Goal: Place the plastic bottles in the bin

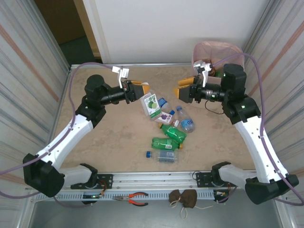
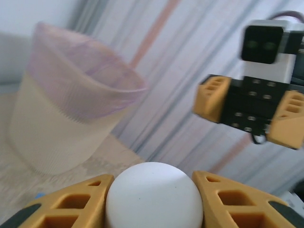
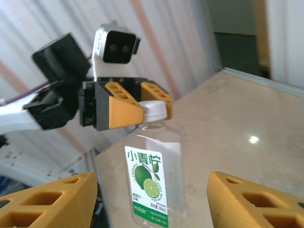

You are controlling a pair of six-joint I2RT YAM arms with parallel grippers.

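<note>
At the near edge of the beige table (image 1: 95,137), on the metal rail, lie red-handled pliers (image 1: 135,198) and a small brown cloth bag (image 1: 183,198).

A bit further in, in the middle of the table, is a heap of plastic bottles. The nearest one is a clear bottle with a blue cap (image 1: 164,156), lying on its side. Just behind it are two green bottles (image 1: 167,143), side by side. Behind those are a clear bottle with a blue label (image 1: 186,122) and a small bottle with a purple label (image 1: 165,117).

Further back, the left gripper (image 1: 141,90) has its fingers squeezed tight on the white cap (image 2: 152,194) of a clear bottle with a green lime label (image 1: 152,106). The bottle hangs down from its cap. The right gripper (image 1: 181,92) faces it from the right side. It is close to the bottle but not touching it. Its orange fingers (image 3: 47,199) are wide apart, with nothing held in them.

The tall pale-pink plastic bin (image 1: 216,47) with a thin pink bag stands in the far right corner of the table, behind the right gripper.
</note>
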